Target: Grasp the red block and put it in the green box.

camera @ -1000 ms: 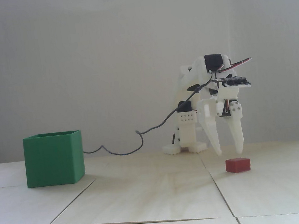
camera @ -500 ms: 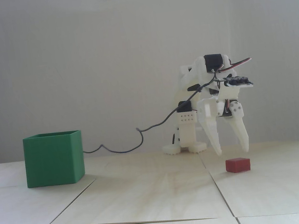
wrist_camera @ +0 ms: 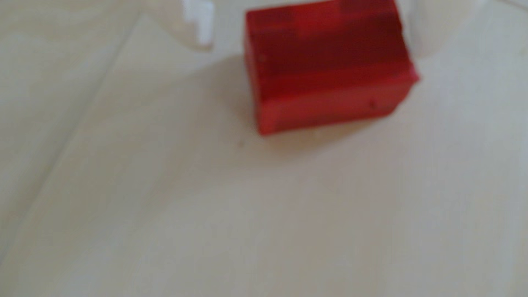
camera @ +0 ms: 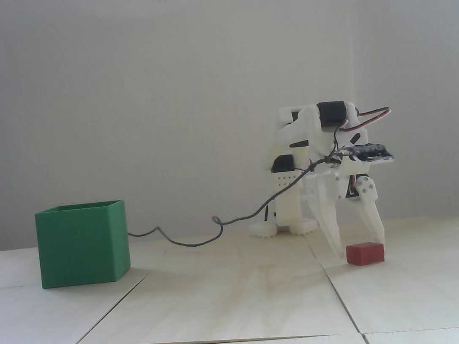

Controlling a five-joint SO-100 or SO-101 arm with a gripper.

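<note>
Jaws (camera: 360, 245) spread, pale wood table (camera: 230, 300), white wall (camera: 160, 105)

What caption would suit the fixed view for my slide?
Open white gripper lowered around the red block on the wooden table, with the green box waiting at left.

white printed arm (camera: 317, 159), black servos, red-black wires, pointed claw (camera: 359, 243)

Soft, even daylight fills the fixed view, slightly hazy, with faint shadows under the green box (camera: 82, 244). The wrist view is blurred throughout (edges especially), a dim shadow spreading left of the red block (wrist_camera: 325, 71).
</note>
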